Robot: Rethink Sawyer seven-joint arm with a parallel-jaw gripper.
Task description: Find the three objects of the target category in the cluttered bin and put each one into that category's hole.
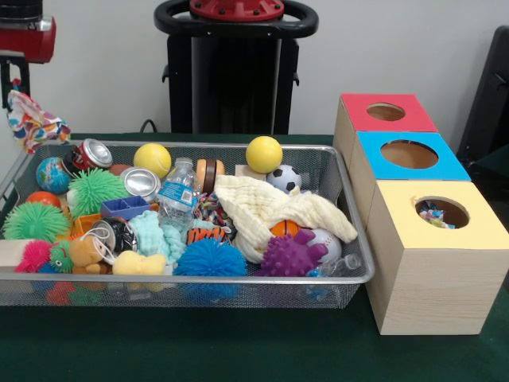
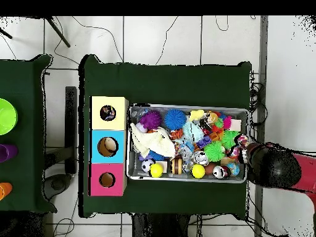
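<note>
My gripper (image 1: 14,89) hangs at the far left, above the left end of the wire bin (image 1: 238,280). It is shut on a multicoloured fabric toy (image 1: 33,122) that dangles clear of the clutter. In the overhead view the gripper (image 2: 245,148) and the toy (image 2: 242,141) are over the bin's right end. Three wooden boxes with round holes stand beside the bin: red top (image 1: 387,113), blue top (image 1: 409,154), yellow top (image 1: 442,213). Something with a similar colourful pattern (image 1: 433,213) shows inside the yellow hole. Another braided colourful piece (image 1: 208,208) lies mid-bin.
The bin holds a cream cloth (image 1: 270,208), a water bottle (image 1: 178,193), two yellow balls (image 1: 263,153), spiky balls in blue (image 1: 210,259), purple (image 1: 290,255) and green (image 1: 94,189), and cans (image 1: 95,153). The boxes are at the opposite end from the gripper.
</note>
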